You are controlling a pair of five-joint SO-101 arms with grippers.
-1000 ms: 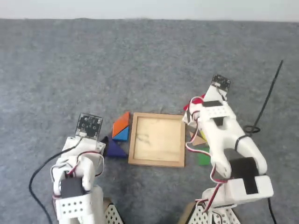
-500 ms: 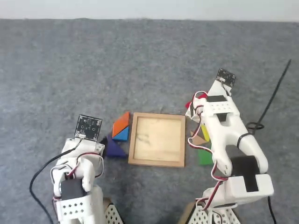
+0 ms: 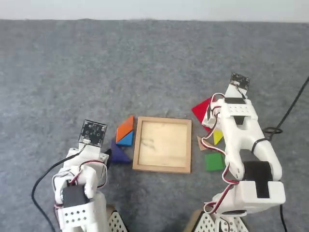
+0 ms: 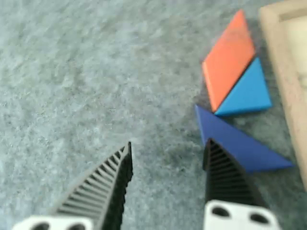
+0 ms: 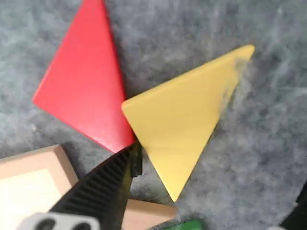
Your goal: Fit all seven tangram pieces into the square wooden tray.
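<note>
Navy triangle point(image 4: 249, 151) just beside left gripper point(image 4: 168, 154), jaws apart

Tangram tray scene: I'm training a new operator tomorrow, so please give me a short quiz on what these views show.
1. True or false: one piece already lies inside the wooden tray.
2. Which piece touches the orange piece edge to edge?
A. red triangle
B. light blue triangle
C. green square
3. Fill in: the left hand is open just above the carpet, with one finger at the edge of the ____ triangle.

Key: 1 false, the tray holds no pieces; 2 B; 3 the dark blue triangle.
</note>
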